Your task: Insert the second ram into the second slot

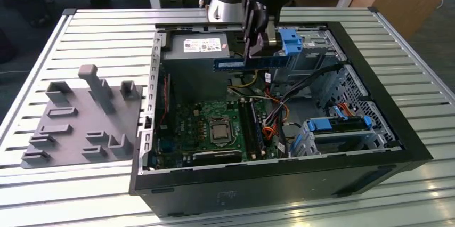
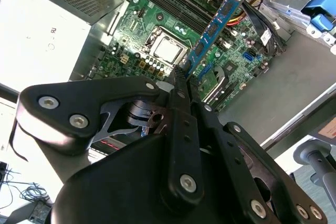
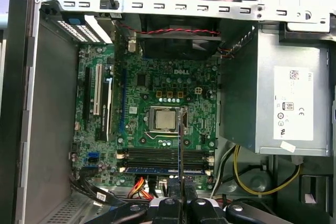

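Holding the ram [image 1: 250, 63] in the air over the open case [image 1: 284, 189], with the stick in no slot. Tool [image 1: 253, 50] is clenched on it: both fingers pinch the flat faces at about mid-length. In the exterior view the stick hangs level, long edge horizontal, above the case rim. It sits just in front of the power supply [image 1: 199, 46] and beside a blue drive bracket [image 1: 290, 40].

Second wrist view: tool [image 2: 181, 73] is drawn tight. One half of the ram [image 2: 218, 24] projects past the fingertips, chips on its blue face visible. The board [image 2: 157, 30] lies well below it.

First wrist view: ram [image 3: 179, 145] is seen edge-on, a thin line running out from the tool [image 3: 181, 203]. The line crosses the slots [image 3: 163, 156] at a right angle, so the stick is turned crosswise to them. The slots lie side by side next to the CPU [image 3: 164, 119]. A blue strip runs along the outermost slot, on the side away from the CPU. Cannot tell whether that is a seated stick.

Surroundings: the case lies on its side on the slatted counter [image 1: 106, 30]. A grey fixture [image 1: 78, 120] rests on the counter at the exterior view's left of the case, well apart from the tool. Cables [image 1: 284, 112] are bundled between the slots and the drive cage.
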